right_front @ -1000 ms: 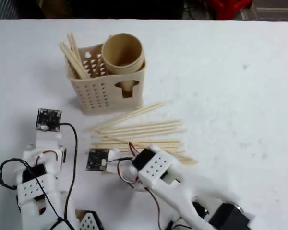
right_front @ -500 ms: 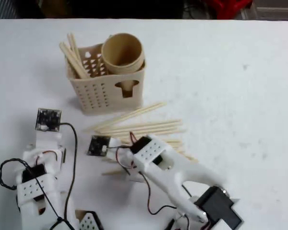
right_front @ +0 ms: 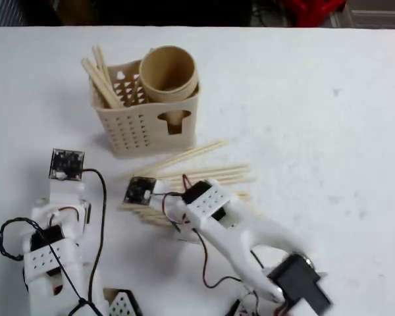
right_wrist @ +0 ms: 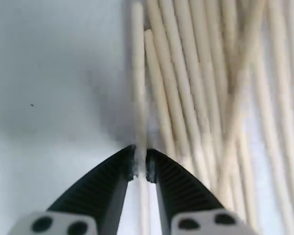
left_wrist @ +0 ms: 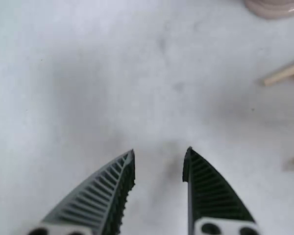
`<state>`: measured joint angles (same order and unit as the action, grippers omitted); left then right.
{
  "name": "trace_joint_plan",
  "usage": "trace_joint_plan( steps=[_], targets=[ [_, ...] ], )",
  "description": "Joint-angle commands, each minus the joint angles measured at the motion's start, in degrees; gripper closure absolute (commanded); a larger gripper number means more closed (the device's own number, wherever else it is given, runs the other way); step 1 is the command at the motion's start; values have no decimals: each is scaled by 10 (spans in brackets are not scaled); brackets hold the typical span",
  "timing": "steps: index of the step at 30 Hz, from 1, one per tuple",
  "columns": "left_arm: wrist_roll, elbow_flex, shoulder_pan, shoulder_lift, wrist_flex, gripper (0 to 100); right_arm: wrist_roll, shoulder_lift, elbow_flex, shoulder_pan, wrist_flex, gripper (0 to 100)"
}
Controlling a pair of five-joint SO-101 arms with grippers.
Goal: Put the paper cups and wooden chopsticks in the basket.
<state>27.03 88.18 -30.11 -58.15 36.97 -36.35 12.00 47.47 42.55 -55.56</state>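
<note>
A beige perforated basket (right_front: pixel 148 122) stands at the back left with a paper cup (right_front: pixel 168 71) and several wooden chopsticks (right_front: pixel 100 80) upright in it. More loose chopsticks (right_front: pixel 204 176) lie in a pile on the table in front of it. My right arm (right_front: pixel 210 210) leans over the pile's near left part. In the right wrist view my right gripper (right_wrist: pixel 139 165) is shut on a single chopstick (right_wrist: pixel 137 93) at the pile's edge, beside the other sticks (right_wrist: pixel 210 98). My left gripper (left_wrist: pixel 159 164) hangs open over bare table.
The left arm (right_front: pixel 56 224) sits at the front left, apart from the pile. The left wrist view catches the basket's base (left_wrist: pixel 277 7) and a few chopstick tips (left_wrist: pixel 284 73). White table (right_front: pixel 316 118) stretches free to the right.
The right arm has moved away from the front edge and over the chopstick pile, toward the basket. Some sticks at the pile's left end have shifted. The left arm has kept still.
</note>
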Motion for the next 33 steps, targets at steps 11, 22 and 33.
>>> trace_joint_plan(
  steps=[11, 22, 33],
  targets=[
    [-5, -3, -4, -11, -10, 827, 119, 298, -307, 0, -169, 982],
    [-5, -3, -4, -11, -10, 827, 250, 51, -608, 0, 109, 981],
    [-5, -3, -4, -11, -10, 827, 250, -129, -740, -3, 247, 981]
  ],
)
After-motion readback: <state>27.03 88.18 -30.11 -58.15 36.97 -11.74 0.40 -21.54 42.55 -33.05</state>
